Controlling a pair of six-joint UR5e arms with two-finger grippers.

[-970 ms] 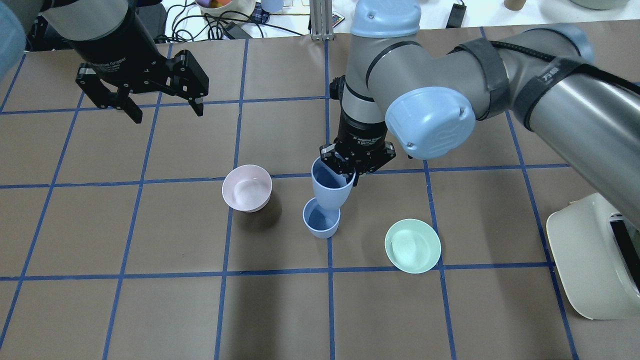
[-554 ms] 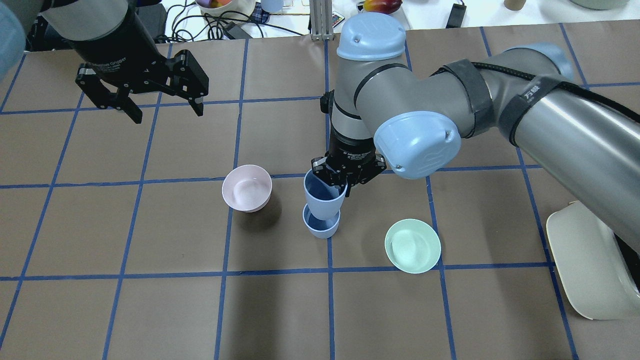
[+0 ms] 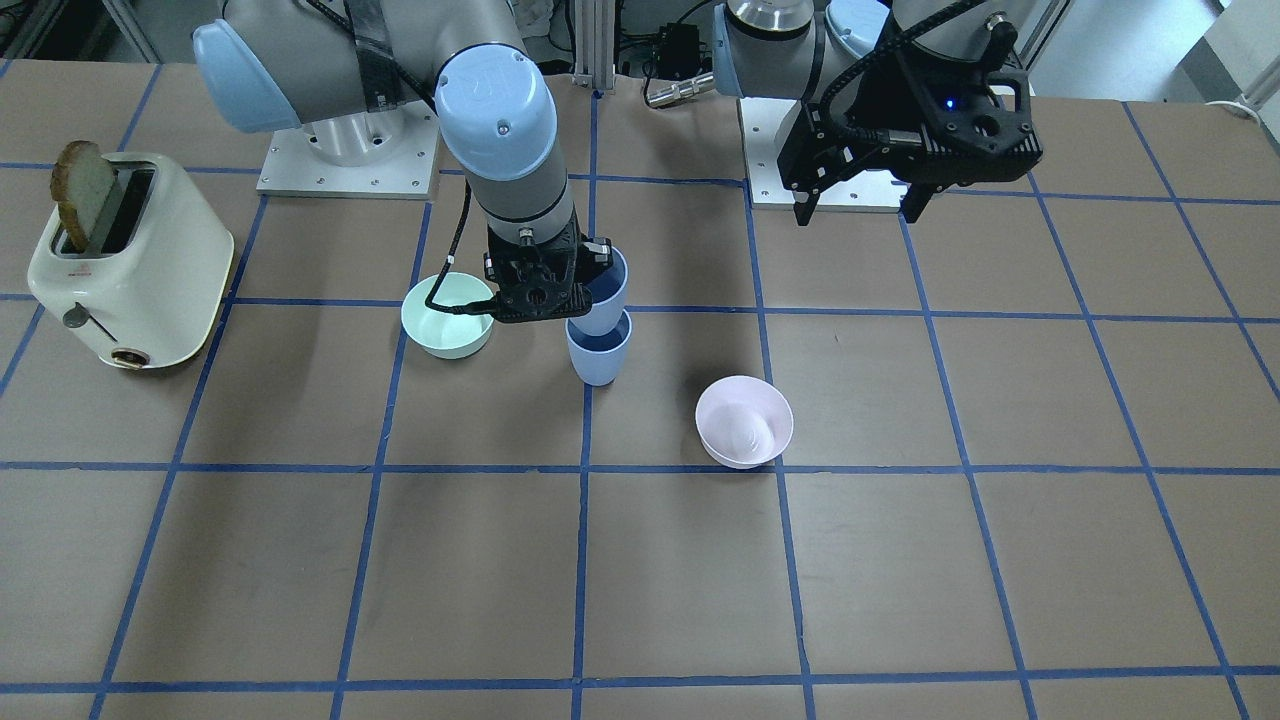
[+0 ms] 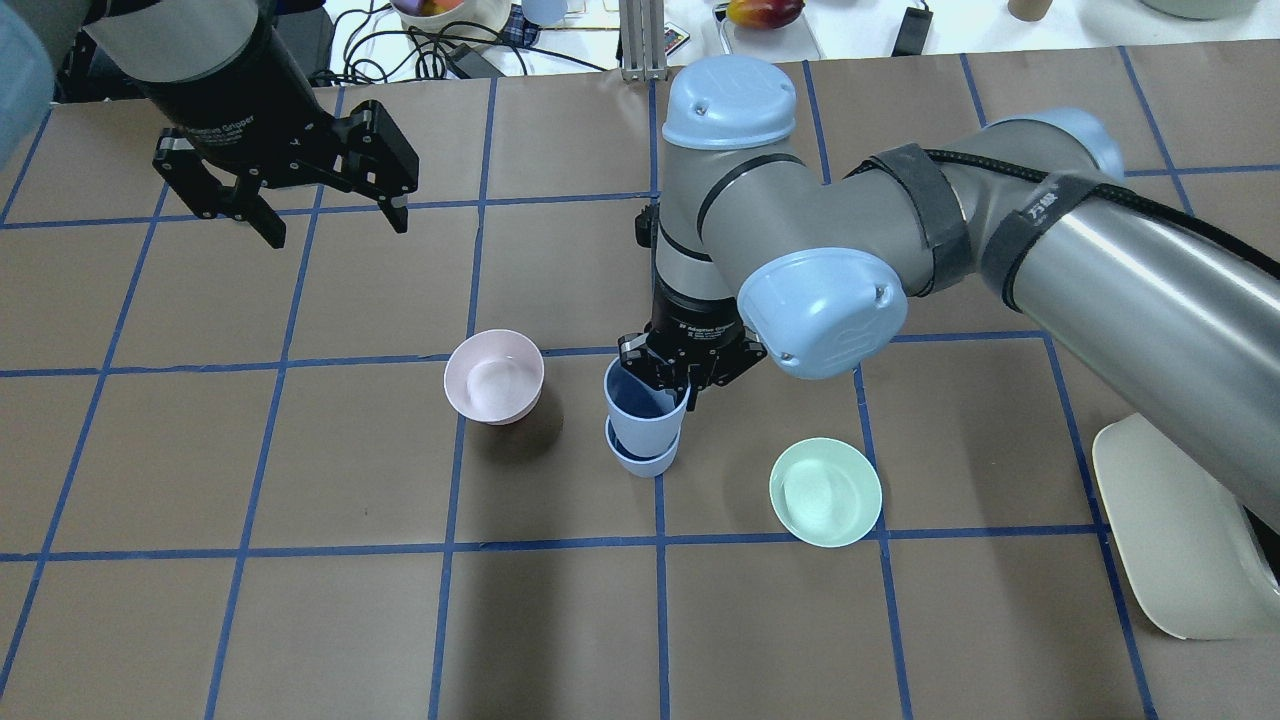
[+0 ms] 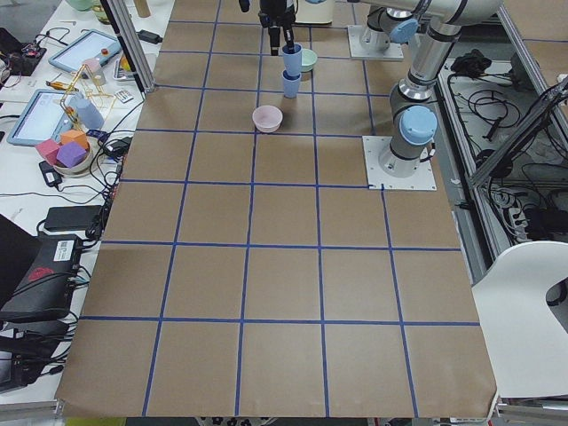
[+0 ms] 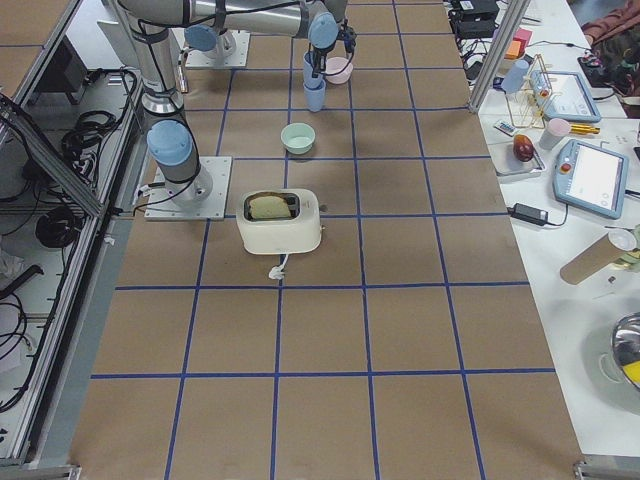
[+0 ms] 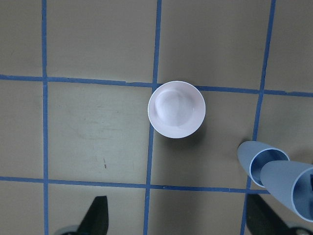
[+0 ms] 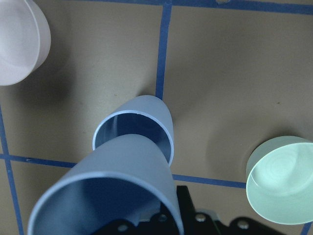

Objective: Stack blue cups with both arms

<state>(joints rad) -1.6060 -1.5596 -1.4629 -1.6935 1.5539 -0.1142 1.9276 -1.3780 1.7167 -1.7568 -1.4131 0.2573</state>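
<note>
One blue cup (image 4: 640,460) stands upright on the table near the middle. My right gripper (image 4: 685,378) is shut on the rim of the second blue cup (image 4: 645,408) and holds it slightly tilted, its base in the mouth of the standing cup. Both also show in the front view, the held cup (image 3: 603,290) above the standing cup (image 3: 598,358), and in the right wrist view, the held cup (image 8: 117,186) in front of the standing cup (image 8: 146,122). My left gripper (image 4: 335,230) is open and empty, high over the table's back left.
A pale pink bowl (image 4: 494,376) sits left of the cups and a mint green bowl (image 4: 825,491) to their right. A cream toaster (image 3: 140,270) with a bread slice stands at the table's right edge. Cables and clutter lie beyond the far edge.
My right gripper has moved left and down with the held cup, bringing its base from beside and above the standing cup into that cup's mouth. The left arm has not moved.
</note>
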